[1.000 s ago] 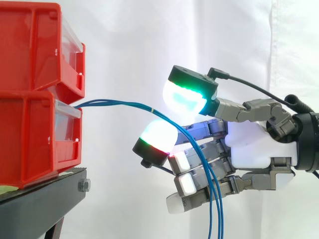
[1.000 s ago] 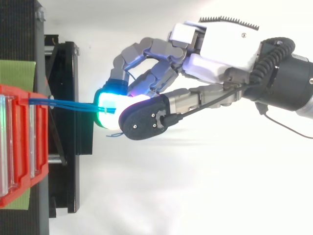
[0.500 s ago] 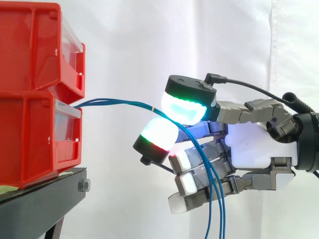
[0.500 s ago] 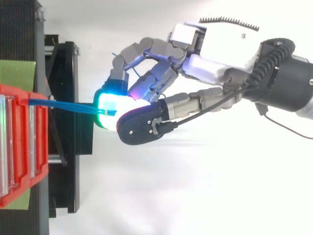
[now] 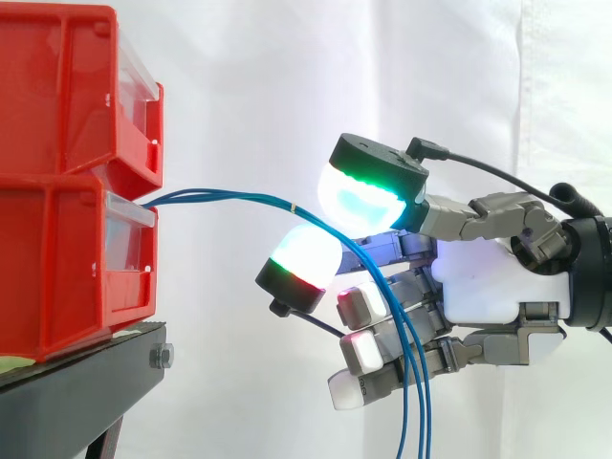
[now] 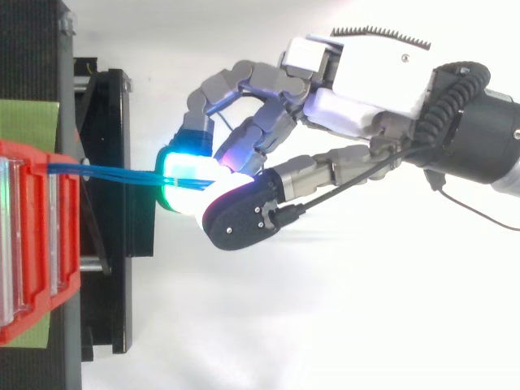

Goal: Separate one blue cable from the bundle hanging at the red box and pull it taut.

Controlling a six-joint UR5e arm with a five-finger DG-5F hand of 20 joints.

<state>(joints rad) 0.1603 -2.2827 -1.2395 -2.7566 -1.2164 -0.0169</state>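
Robot hand (image 5: 483,285) sitting at bundle of thin blue cables (image 5: 239,199), near lower red plastic box (image 5: 67,263); clamping or not, cannot tell. Cables arcing slack from box, hanging together past hand. Singling one out, tautening: remaining.

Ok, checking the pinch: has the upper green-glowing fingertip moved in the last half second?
Yes. In the side view the upper fingertip has risen and shifted slightly right, away from the red bins; the blue cables run beneath it.
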